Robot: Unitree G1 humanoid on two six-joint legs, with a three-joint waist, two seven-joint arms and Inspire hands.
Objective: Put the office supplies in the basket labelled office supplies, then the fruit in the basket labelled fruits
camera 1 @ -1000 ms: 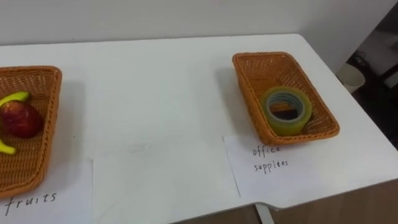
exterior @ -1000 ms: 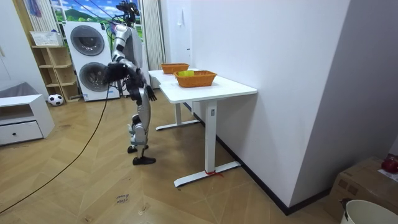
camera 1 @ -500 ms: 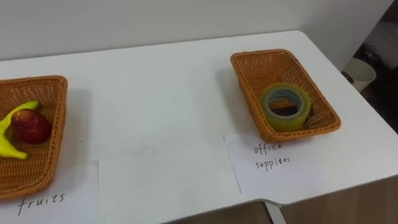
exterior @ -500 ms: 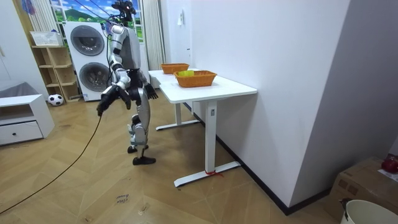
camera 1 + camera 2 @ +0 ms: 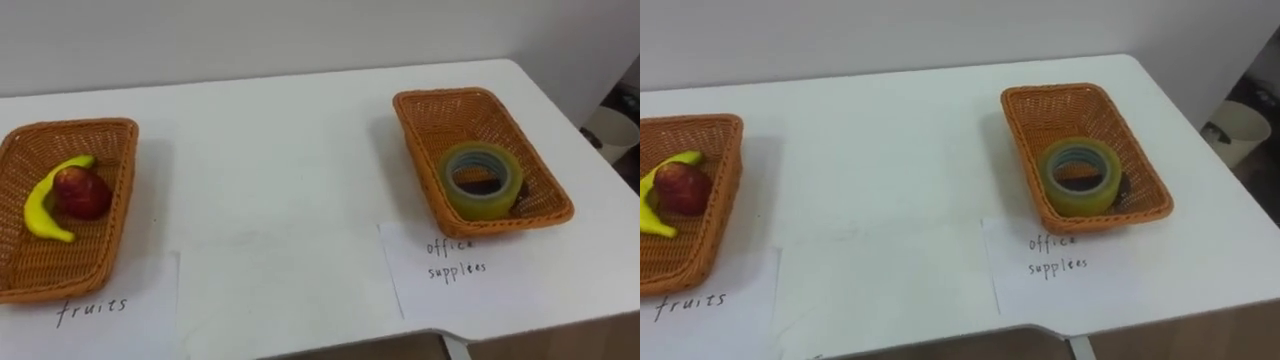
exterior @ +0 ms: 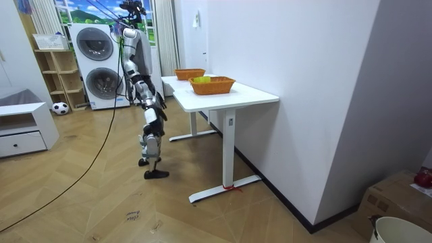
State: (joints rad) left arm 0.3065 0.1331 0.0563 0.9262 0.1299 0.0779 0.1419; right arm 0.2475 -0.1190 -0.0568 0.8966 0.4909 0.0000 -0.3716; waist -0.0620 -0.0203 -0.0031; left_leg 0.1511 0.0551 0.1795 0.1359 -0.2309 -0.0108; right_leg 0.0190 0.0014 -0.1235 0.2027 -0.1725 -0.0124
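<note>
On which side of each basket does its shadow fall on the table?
Left eye view: the fruit basket throws a soft shadow to its right, the office basket to its left; right eye view shows the same on the white table.

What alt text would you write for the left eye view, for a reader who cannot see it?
A white table holds two wicker baskets: the left basket contains a banana and a red apple, the right basket a roll of tape. In front of them lie the left paper label and the right paper label, both handwritten.
</note>
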